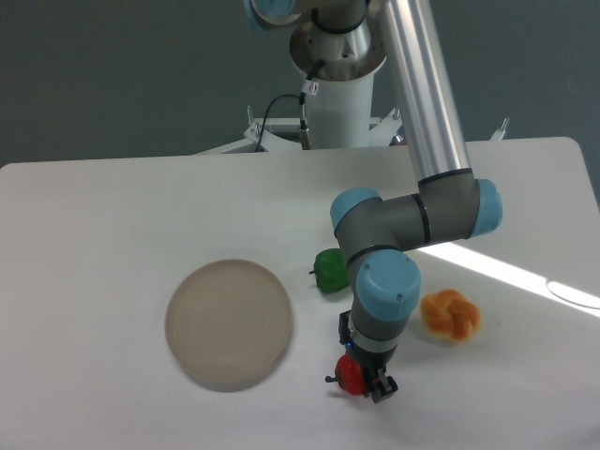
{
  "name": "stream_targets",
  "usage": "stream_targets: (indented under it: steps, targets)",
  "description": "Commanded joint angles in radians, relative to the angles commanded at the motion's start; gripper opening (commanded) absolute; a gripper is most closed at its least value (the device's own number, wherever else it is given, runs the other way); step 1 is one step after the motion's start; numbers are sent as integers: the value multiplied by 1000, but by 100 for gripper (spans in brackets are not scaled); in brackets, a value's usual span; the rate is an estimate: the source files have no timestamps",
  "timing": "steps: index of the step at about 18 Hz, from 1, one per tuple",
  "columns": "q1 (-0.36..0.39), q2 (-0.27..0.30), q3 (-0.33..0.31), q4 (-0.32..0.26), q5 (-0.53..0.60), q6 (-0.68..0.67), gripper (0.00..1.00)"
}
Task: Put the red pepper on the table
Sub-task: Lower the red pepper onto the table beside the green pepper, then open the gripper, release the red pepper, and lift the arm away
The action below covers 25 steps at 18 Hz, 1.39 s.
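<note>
The red pepper (350, 375) is a small glossy red shape with a dark stem pointing left, low over the white table (103, 216) near its front edge. My gripper (364, 380) points straight down and is shut on the red pepper. The wrist above hides most of the fingers and the pepper's right side. I cannot tell whether the pepper touches the tabletop.
A round beige plate (229, 323) lies to the left of the gripper. A green pepper (330, 270) sits just behind the wrist, and a braided bread roll (450, 315) lies to the right. A strip of bright light crosses the table's right side.
</note>
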Motion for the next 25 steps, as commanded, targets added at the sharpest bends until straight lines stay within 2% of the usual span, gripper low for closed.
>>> stream_targets:
  steps: [6,8,13,15,17,19,24,25]
  targets:
    - [0,-2,0,0,6,0,61]
    - [2,-2,0,0,6,0,65]
    - [2,-2,2,0,6,0,68]
    - [2,-2,2,0,6,0,75]
    - [2,-2,2,0,6,0,91]
    - [2,0,3,-2,6,2,100]
    - [9,15,24,-14,8,6,100]
    - [32,37,56,-84,12,79,100]
